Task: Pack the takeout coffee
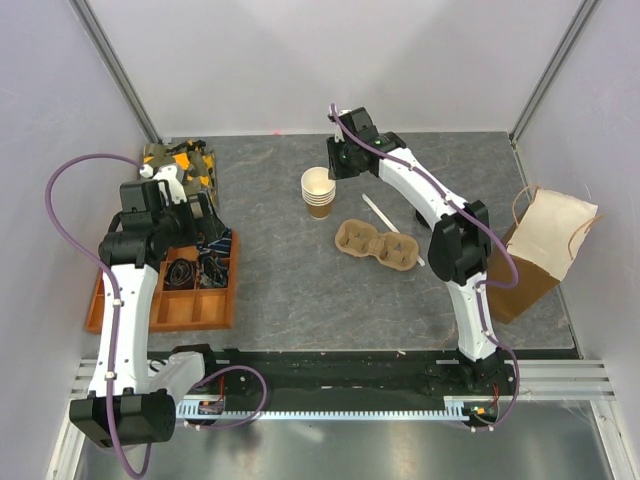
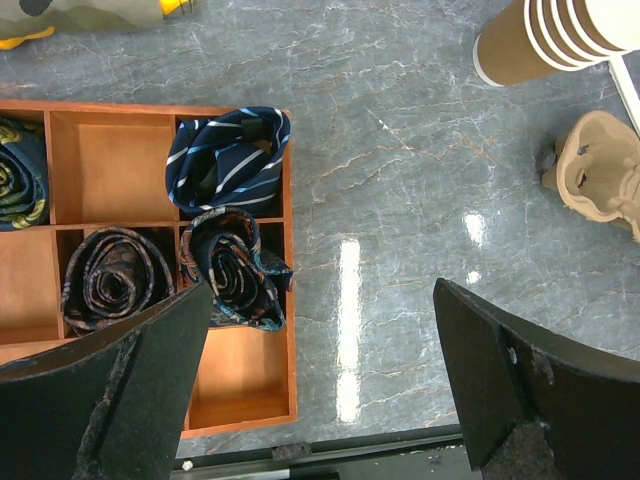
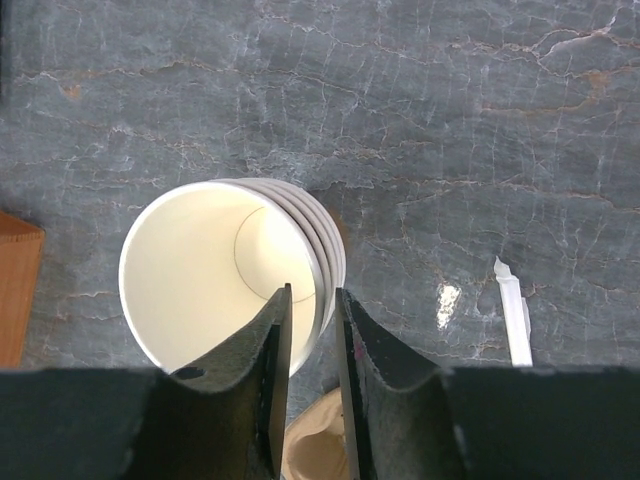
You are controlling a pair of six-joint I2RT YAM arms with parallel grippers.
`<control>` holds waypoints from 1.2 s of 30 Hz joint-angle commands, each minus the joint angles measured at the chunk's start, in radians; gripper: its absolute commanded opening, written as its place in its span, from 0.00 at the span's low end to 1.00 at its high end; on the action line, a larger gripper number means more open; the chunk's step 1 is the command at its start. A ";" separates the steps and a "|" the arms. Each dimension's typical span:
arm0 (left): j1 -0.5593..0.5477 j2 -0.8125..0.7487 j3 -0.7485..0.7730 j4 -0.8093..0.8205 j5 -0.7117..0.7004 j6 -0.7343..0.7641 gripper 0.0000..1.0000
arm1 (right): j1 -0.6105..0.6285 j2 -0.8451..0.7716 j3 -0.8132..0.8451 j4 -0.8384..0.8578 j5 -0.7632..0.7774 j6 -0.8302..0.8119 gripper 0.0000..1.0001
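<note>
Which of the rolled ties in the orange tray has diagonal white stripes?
The navy tie in the tray's upper right compartment, seen from the left wrist; the neighbouring coiled ties show swirling patterns, not stripes.

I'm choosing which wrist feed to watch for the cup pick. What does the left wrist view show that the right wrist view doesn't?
Only the left wrist view: rolled ties in the compartments of the orange tray, and the left gripper with its fingers wide open.

Only the right wrist view: the right gripper astride the top cup's rim, one finger inside and one outside, and a white wrapped stick.

Both: the stack of cups, side-on in the left view and from above in the right, and the grey table.
</note>
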 commanded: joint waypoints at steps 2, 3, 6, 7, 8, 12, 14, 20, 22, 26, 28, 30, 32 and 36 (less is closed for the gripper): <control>0.002 0.006 0.047 0.037 -0.004 -0.030 1.00 | 0.004 0.025 0.054 -0.002 -0.013 0.018 0.30; 0.002 0.009 0.045 0.037 -0.004 -0.028 1.00 | 0.004 0.025 0.054 -0.001 -0.015 0.018 0.28; 0.002 0.012 0.047 0.038 -0.007 -0.031 1.00 | 0.004 0.021 0.054 -0.004 -0.020 0.020 0.19; 0.001 0.012 0.047 0.040 -0.002 -0.033 1.00 | 0.003 0.017 0.056 -0.007 -0.021 0.021 0.16; 0.002 0.012 0.047 0.040 -0.005 -0.033 1.00 | 0.004 0.014 0.054 -0.004 -0.021 0.020 0.13; 0.002 0.014 0.047 0.038 -0.005 -0.033 1.00 | 0.003 -0.003 0.057 -0.005 -0.024 0.026 0.03; 0.002 0.015 0.045 0.038 -0.008 -0.033 1.00 | 0.001 -0.012 0.059 -0.004 -0.033 0.027 0.00; 0.002 0.014 0.040 0.040 -0.005 -0.033 1.00 | -0.007 -0.035 0.063 -0.005 -0.064 0.035 0.00; 0.002 0.017 0.040 0.040 -0.002 -0.033 1.00 | -0.014 -0.044 0.069 -0.005 -0.078 0.036 0.00; 0.002 0.023 0.039 0.042 0.004 -0.034 1.00 | -0.027 -0.060 0.071 -0.005 -0.105 0.041 0.00; 0.002 0.029 0.039 0.045 0.010 -0.033 1.00 | -0.033 -0.064 0.071 -0.005 -0.121 0.044 0.00; 0.002 0.035 0.040 0.045 0.015 -0.034 1.00 | -0.039 -0.067 0.072 -0.004 -0.132 0.052 0.00; 0.002 0.037 0.042 0.046 0.018 -0.034 1.00 | -0.045 -0.071 0.071 -0.002 -0.145 0.053 0.00; 0.002 0.043 0.042 0.045 0.027 -0.036 1.00 | -0.057 -0.077 0.068 0.002 -0.187 0.067 0.00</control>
